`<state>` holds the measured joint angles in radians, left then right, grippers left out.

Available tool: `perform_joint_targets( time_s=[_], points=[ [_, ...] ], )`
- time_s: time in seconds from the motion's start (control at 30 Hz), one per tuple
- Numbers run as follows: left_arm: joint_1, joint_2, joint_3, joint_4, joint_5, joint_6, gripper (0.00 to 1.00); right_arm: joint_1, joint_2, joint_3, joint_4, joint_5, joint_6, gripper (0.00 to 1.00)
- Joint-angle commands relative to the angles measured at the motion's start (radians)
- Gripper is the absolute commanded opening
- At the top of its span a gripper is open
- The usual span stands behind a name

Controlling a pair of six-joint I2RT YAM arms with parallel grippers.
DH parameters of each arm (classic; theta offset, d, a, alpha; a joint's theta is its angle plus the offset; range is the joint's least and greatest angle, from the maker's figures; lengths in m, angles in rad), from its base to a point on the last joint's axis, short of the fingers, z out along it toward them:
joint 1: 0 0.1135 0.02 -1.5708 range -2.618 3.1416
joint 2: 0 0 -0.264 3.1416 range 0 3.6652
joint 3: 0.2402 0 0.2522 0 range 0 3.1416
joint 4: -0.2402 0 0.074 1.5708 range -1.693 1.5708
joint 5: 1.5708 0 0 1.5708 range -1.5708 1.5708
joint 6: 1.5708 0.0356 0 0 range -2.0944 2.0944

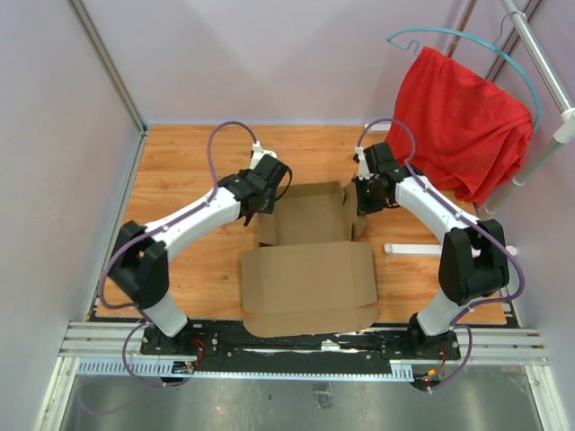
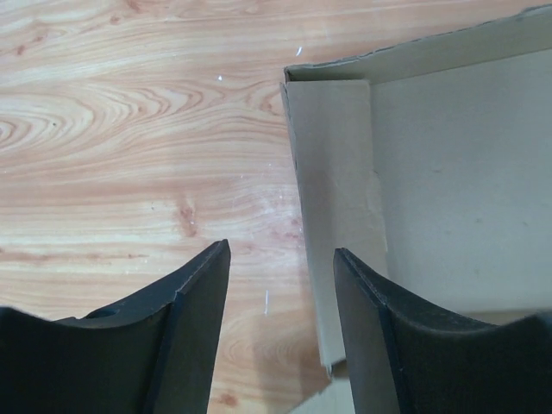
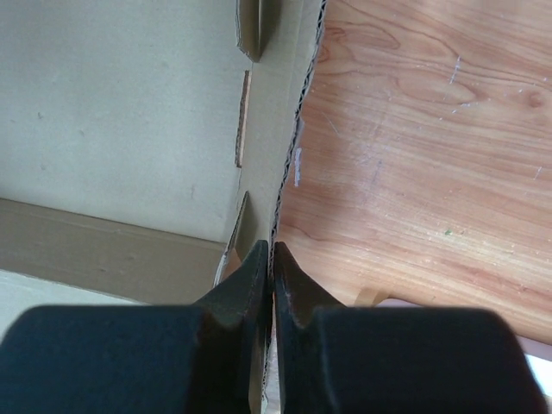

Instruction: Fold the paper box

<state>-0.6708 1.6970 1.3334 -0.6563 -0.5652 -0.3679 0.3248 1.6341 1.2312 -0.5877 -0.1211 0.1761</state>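
My right gripper's [image 3: 271,252] jaws were pinched tight on the raised right wall of the plain brown cardboard box [image 1: 310,269]. It lay half-formed on the wooden table [image 1: 189,171] between the arms. My left gripper [image 2: 280,259] stood open and empty at the left wall. A thin white strip [image 1: 411,249] lay just right of the box, and a red cloth [image 1: 463,121] hung well beyond.

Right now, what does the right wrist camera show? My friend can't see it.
The right claw is pinched shut on the thin edge of the box, at its raised side wall. Brown cardboard fills the left of the view, and the wooden table fills the right.
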Motion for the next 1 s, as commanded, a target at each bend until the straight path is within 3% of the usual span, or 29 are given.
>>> perform_joint_targets(
  time_s=[0.0,0.2,0.47,0.8,0.97],
  points=[
    [-0.003,-0.180,-0.088,0.122,0.081,-0.019,0.57,0.012,0.005,0.074,-0.054,0.020,-0.018,0.04],
    [-0.003,-0.323,-0.287,0.314,0.266,-0.018,0.54,0.035,0.010,0.147,-0.112,0.018,-0.035,0.02],
    [-0.011,-0.270,-0.394,0.509,0.555,-0.048,0.48,0.127,0.121,0.240,-0.184,0.098,-0.044,0.03],
    [-0.031,-0.215,-0.384,0.544,0.608,-0.057,0.46,0.209,0.195,0.283,-0.198,0.121,-0.037,0.07],
    [-0.036,-0.142,-0.373,0.547,0.603,-0.060,0.45,0.209,0.153,0.239,-0.152,0.034,-0.040,0.21]
  ],
)
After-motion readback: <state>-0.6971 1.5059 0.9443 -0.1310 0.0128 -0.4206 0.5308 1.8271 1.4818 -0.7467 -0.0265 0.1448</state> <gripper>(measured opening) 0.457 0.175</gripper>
